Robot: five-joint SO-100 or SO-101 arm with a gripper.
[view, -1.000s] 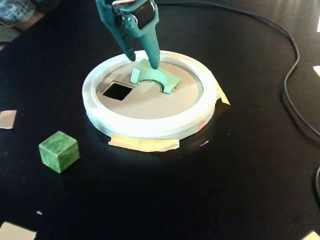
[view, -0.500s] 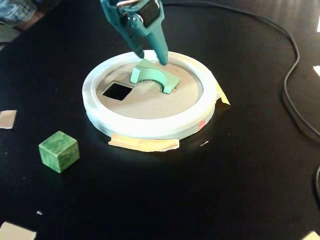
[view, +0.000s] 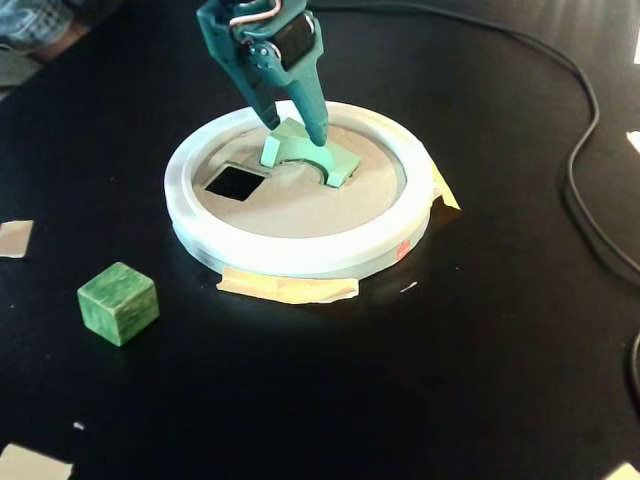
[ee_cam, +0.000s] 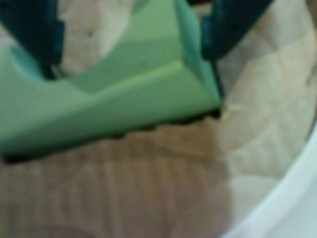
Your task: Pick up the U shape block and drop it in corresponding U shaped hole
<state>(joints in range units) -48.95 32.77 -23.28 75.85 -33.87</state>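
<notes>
Nearest the camera in the fixed view: scraps of tan tape [view: 33, 464] stuck to the black table [view: 480, 380] at the lower left edge, another scrap [view: 15, 238] further up the left side. Just beyond, a darker green cube [view: 118, 302], upright, well apart from the board and clear of the arm. Then a strip of yellowish tape [view: 288, 288] tucked under the near edge of the thick white rim [view: 300, 250], more tape [view: 444, 190] at its right side, a small reddish mark on the rim's right front. Inside the rim, a tan round board [view: 290, 205] with a dark square cutout [view: 234, 183] at left, open and uncovered. Right of it, the U shape block [view: 305, 152], pale mint green, tilted, curved notch facing front-left, sitting over the U shaped hole, which is almost wholly covered; only a dark sliver shows under the block's edge [ee_cam: 124, 133] in the wrist view. Not sunk flush. Above, the teal gripper [view: 294, 128], jaws parted a little, one fingertip on each side of the block's upper part; touching or just clear cannot be told, wrist view too blurred. Farther back, a black cable [view: 585, 170] curving along the right side. No readable writing or brand anywhere.
</notes>
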